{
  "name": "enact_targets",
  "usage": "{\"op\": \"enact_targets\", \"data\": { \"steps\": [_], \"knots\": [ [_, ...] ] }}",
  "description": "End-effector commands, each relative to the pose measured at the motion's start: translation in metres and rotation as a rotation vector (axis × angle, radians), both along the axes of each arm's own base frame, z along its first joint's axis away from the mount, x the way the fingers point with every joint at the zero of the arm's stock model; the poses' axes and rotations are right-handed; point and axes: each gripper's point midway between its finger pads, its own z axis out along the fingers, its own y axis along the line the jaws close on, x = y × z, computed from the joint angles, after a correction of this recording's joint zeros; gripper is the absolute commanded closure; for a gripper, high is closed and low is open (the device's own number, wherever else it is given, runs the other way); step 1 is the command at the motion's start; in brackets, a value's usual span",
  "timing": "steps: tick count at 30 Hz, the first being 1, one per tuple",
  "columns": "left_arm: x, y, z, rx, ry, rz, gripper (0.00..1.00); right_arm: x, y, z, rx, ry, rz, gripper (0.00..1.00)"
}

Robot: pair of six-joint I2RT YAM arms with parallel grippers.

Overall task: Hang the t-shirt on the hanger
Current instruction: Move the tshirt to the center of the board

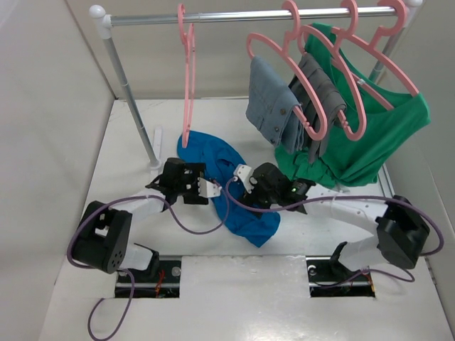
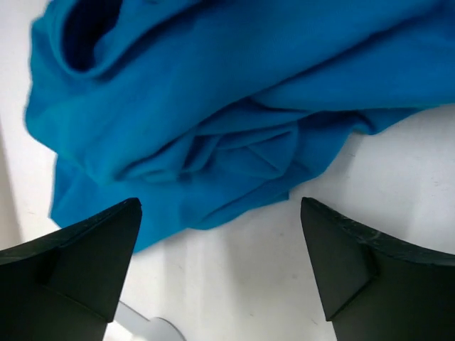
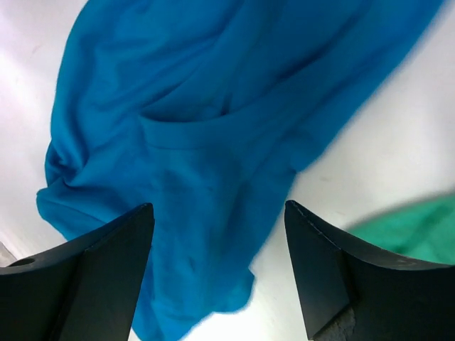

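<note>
**Two robot claws hover over a blue t-shirt lying on a white bench below a clothes rail**

Seen from above, a white bench (image 1: 234,298) carries a metal clothes rail (image 1: 249,15) across its far side, held up at the left by a slanted post (image 1: 131,99).

Left of centre, the hanger (image 1: 187,78), slim, pink and bare, hangs from the rail by its hook. It is turned almost edge-on, and its lower end comes down just above the far edge of the t-shirt.

Below it, the left claw (image 1: 211,190) reaches in from the left, with its fingers spread wide and nothing between them. Its wrist camera shows the left claw (image 2: 220,206) low over bare bench at the near edge of the crumpled cloth (image 2: 213,106).

The t-shirt (image 1: 252,224), bright blue, lies in a rumpled heap in the middle of the bench, running from below the hanger toward the near right.

The right claw (image 1: 245,181) reaches in from the right, over the middle of the heap. It too is spread and holds nothing. Its wrist camera looks down between the fingers of the right claw (image 3: 219,207) at folds of blue cloth (image 3: 199,142).

Further right, two more pink hangers hold grey garments (image 1: 274,99). At the far right a green shirt (image 1: 377,135) hangs from the rail, its hem reaching the bench.
</note>
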Motion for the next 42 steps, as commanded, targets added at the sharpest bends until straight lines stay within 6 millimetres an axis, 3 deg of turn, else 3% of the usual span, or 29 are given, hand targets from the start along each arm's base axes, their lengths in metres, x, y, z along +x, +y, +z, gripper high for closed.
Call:
{"op": "enact_targets", "data": {
  "steps": [1, 2, 7, 8, 10, 11, 12, 14, 15, 16, 18, 21, 24, 26, 28, 29, 32, 34, 35, 37, 39, 40, 42],
  "knots": [
    [0.007, -0.007, 0.006, 0.040, -0.122, -0.110, 0.11, -0.006, 0.020, -0.012, 0.039, 0.050, 0.100, 0.21],
    [0.003, -0.005, -0.003, 0.053, -0.111, -0.120, 0.15, -0.005, 0.018, -0.026, 0.012, 0.080, 0.103, 0.23],
    [-0.004, -0.009, -0.011, 0.073, -0.134, -0.173, 0.49, -0.002, 0.027, -0.039, 0.040, 0.116, 0.122, 0.35],
    [-0.002, -0.012, -0.006, 0.057, -0.153, -0.181, 0.69, -0.004, 0.024, -0.042, 0.032, 0.123, 0.122, 0.45],
    [-0.007, -0.014, -0.010, 0.057, -0.152, -0.191, 0.94, -0.004, 0.019, -0.049, 0.023, 0.141, 0.104, 0.58],
    [-0.006, -0.014, -0.009, 0.039, -0.146, -0.172, 1.00, -0.001, 0.017, -0.049, 0.027, 0.148, 0.083, 0.73],
    [-0.006, -0.014, -0.009, 0.039, -0.146, -0.172, 1.00, -0.001, 0.012, -0.048, 0.037, 0.157, 0.077, 0.79],
    [-0.004, -0.006, -0.007, 0.074, -0.136, -0.141, 1.00, 0.002, 0.009, -0.043, 0.060, 0.152, 0.051, 0.95],
    [-0.012, 0.002, -0.017, 0.115, -0.075, -0.127, 1.00, 0.006, 0.007, -0.038, 0.072, 0.139, 0.040, 0.99],
    [-0.008, 0.007, -0.010, 0.132, -0.074, -0.098, 1.00, 0.003, 0.005, -0.030, 0.093, 0.127, 0.035, 1.00],
    [-0.012, 0.030, -0.018, 0.216, -0.036, -0.006, 1.00, 0.007, -0.006, -0.025, 0.104, 0.114, -0.006, 1.00],
    [-0.030, 0.071, -0.027, 0.317, 0.077, 0.098, 1.00, 0.014, -0.023, -0.014, 0.149, 0.090, -0.071, 1.00],
    [-0.046, 0.092, -0.021, 0.349, 0.130, 0.121, 1.00, 0.014, -0.027, -0.009, 0.174, 0.090, -0.094, 1.00],
    [-0.078, 0.101, -0.025, 0.387, 0.240, 0.064, 1.00, 0.016, -0.036, -0.011, 0.174, 0.102, -0.128, 1.00],
    [-0.091, 0.101, -0.014, 0.409, 0.235, -0.013, 1.00, 0.014, -0.042, -0.015, 0.147, 0.112, -0.144, 1.00],
    [-0.111, 0.107, -0.017, 0.442, 0.292, -0.056, 1.00, 0.012, -0.043, -0.016, 0.140, 0.119, -0.145, 1.00],
    [-0.127, 0.111, -0.009, 0.500, 0.277, -0.173, 1.00, 0.010, -0.037, -0.017, 0.122, 0.117, -0.109, 1.00],
    [-0.123, 0.108, -0.002, 0.470, 0.242, -0.144, 0.59, 0.006, -0.030, -0.021, 0.111, 0.128, -0.086, 1.00],
    [-0.118, 0.103, 0.000, 0.424, 0.223, -0.107, 0.45, 0.008, -0.028, -0.017, 0.118, 0.121, -0.085, 0.98],
    [-0.077, 0.083, 0.031, 0.192, 0.119, 0.129, 0.12, 0.007, -0.018, -0.019, 0.121, 0.119, -0.049, 0.97],
    [-0.049, 0.064, 0.065, -0.033, 0.069, 0.264, 0.09, 0.006, -0.013, -0.019, 0.119, 0.121, -0.037, 0.97],
    [-0.030, 0.049, 0.100, -0.225, 0.058, 0.366, 0.08, 0.005, -0.008, -0.019, 0.118, 0.122, -0.023, 0.97],
    [-0.020, 0.029, 0.116, -0.392, 0.142, 0.394, 0.11, 0.004, -0.007, -0.020, 0.101, 0.117, -0.016, 0.97]
  ]
}}
